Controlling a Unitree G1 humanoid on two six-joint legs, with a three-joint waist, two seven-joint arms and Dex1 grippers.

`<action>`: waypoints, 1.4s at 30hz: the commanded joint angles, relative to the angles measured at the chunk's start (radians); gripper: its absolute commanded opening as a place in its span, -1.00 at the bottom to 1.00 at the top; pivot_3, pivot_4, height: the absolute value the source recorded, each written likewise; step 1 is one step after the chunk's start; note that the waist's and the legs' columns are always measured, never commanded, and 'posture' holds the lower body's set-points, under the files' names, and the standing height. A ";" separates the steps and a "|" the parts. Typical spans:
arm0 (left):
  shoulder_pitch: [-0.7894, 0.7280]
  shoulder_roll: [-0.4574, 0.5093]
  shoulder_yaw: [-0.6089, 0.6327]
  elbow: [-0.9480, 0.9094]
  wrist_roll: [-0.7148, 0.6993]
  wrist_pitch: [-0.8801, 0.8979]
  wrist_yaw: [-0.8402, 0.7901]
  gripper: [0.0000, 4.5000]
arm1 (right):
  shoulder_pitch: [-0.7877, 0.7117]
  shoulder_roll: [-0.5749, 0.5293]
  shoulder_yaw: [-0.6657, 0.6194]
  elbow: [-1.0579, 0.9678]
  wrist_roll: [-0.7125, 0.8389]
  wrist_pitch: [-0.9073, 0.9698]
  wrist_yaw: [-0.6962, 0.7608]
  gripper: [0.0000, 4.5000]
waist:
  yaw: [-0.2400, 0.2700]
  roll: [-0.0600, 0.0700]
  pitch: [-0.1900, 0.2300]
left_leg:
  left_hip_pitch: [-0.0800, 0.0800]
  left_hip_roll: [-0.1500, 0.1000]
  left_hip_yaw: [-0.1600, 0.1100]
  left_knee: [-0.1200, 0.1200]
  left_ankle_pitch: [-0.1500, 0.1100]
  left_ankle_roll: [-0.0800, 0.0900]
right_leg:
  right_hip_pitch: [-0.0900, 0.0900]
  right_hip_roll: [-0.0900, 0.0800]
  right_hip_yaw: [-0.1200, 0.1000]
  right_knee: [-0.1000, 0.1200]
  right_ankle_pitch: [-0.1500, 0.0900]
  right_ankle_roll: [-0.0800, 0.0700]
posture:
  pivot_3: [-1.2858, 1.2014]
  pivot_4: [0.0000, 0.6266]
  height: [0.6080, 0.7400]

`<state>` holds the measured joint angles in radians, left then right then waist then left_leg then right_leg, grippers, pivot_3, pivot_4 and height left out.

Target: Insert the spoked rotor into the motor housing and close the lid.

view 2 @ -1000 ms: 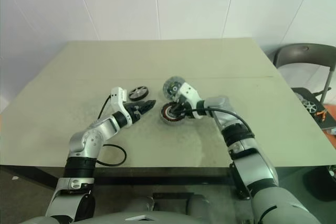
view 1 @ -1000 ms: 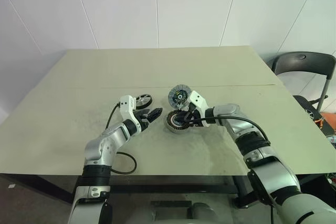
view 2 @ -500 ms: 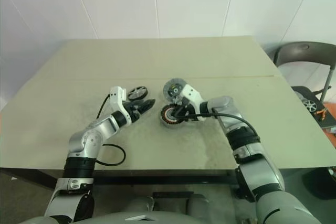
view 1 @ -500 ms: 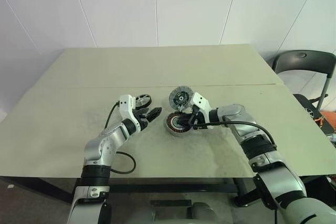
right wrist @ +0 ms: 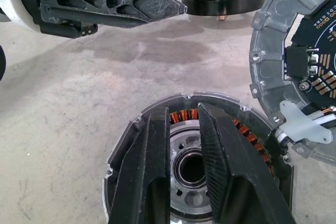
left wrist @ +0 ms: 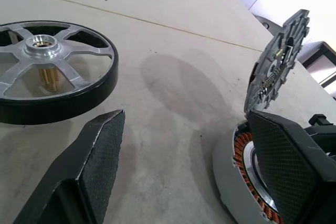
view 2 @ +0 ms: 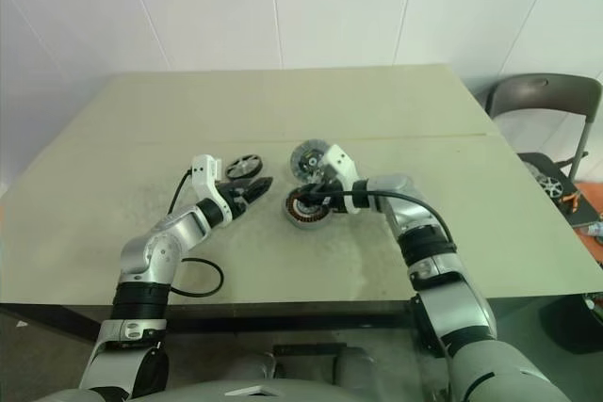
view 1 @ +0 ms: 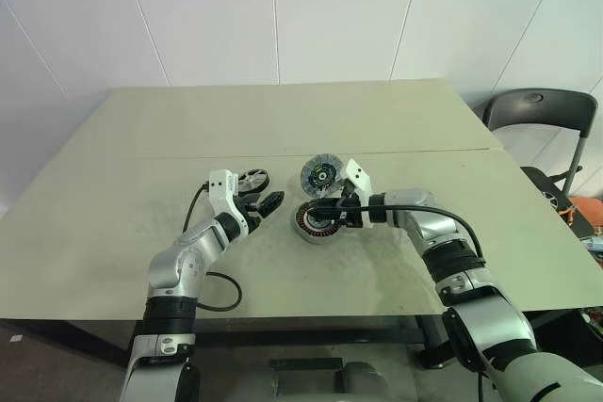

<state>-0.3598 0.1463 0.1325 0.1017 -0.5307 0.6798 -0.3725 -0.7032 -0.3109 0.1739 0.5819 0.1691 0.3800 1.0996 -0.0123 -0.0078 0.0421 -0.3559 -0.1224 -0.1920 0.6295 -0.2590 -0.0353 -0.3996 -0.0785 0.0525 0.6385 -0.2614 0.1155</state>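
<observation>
The motor housing (view 1: 316, 223) lies flat at mid-table, its copper windings (right wrist: 181, 115) showing around the central hole. The lid (view 1: 320, 174) stands on edge just behind it, with its circuit side (right wrist: 315, 61) exposed. Left of both, the spoked rotor (view 1: 252, 179) rests on the table, dark-rimmed with silver spokes (left wrist: 47, 69). My left gripper (view 1: 268, 202) hovers between rotor and housing, jaws wide open and empty. My right gripper (right wrist: 182, 109) reaches over the housing from the right. Its fingers stand a narrow gap apart with nothing between them.
The beige table (view 1: 424, 120) has a seam running across behind the parts. A black cable (view 1: 221, 294) loops by my left forearm near the front edge. A dark chair (view 1: 542, 115) stands off the table's right side.
The camera has shifted slightly. My right wrist has turned a little above the housing. The left gripper, rotor, housing and lid have stayed where they were.
</observation>
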 commanded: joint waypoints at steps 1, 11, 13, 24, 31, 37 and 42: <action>-0.010 0.002 0.008 -0.022 0.002 -0.020 -0.002 0.75 | -0.024 0.010 -0.078 -0.060 0.085 0.010 0.017 -0.60 | 0.000 0.000 0.000 | 0.000 0.000 0.000 0.000 0.000 0.000 | 0.000 0.000 0.000 0.000 0.000 0.000 | 0.03 -1.00 1.00; -0.008 0.005 0.009 -0.021 0.002 -0.019 -0.004 0.75 | -0.015 -0.025 -0.028 -0.031 0.023 0.000 0.006 -1.00 | 0.001 0.000 0.000 | 0.000 0.000 0.000 0.000 0.000 0.000 | 0.000 0.000 0.000 0.000 0.000 0.000 | 0.03 -1.00 1.00; -0.007 0.005 0.009 -0.023 0.002 -0.019 -0.004 0.75 | -0.009 -0.025 -0.008 -0.014 -0.008 -0.016 -0.008 -1.00 | -0.001 0.000 0.000 | 0.000 0.000 0.000 0.000 0.000 0.000 | 0.000 0.000 0.000 0.000 0.000 0.000 | 0.03 -1.00 1.00; 0.003 0.002 0.010 -0.031 0.002 -0.019 0.005 0.75 | -0.005 -0.013 0.078 0.060 -0.134 -0.088 -0.086 -1.00 | -0.001 0.000 0.000 | 0.003 0.000 0.000 0.001 0.000 0.000 | 0.003 0.000 0.000 0.000 0.000 0.000 | 0.03 -1.00 1.00; 0.007 0.003 0.011 -0.029 0.001 -0.022 0.004 0.75 | -0.031 -0.007 0.065 0.089 -0.144 -0.143 -0.110 -1.00 | 0.000 0.000 0.000 | 0.005 0.000 0.000 0.002 0.000 0.000 | 0.005 0.000 0.000 0.000 0.000 0.000 | 0.03 -1.00 1.00; 0.009 0.000 0.011 -0.033 0.000 -0.021 0.005 0.75 | -0.025 -0.023 0.081 0.095 -0.164 -0.155 -0.099 -1.00 | 0.000 0.000 0.000 | 0.004 0.000 0.000 0.001 0.000 0.000 | 0.004 0.000 0.000 0.000 0.000 0.000 | 0.03 -1.00 1.00; 0.012 0.002 0.011 -0.036 0.000 -0.020 0.004 0.75 | -0.019 -0.042 0.088 0.084 -0.160 -0.129 -0.050 -1.00 | 0.000 0.000 0.000 | 0.004 0.000 0.000 0.001 0.000 0.000 | 0.005 0.000 0.000 0.000 0.000 0.000 | 0.03 -1.00 1.00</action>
<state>-0.3457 0.1454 0.1335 0.1018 -0.5306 0.6794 -0.3658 -0.7226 -0.3386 0.2451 0.6559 0.0226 0.2224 1.0232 -0.0122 -0.0078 0.0420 -0.3515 -0.1224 -0.1919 0.6309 -0.2590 -0.0354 -0.3948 -0.0782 0.0526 0.6387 -0.2612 0.1152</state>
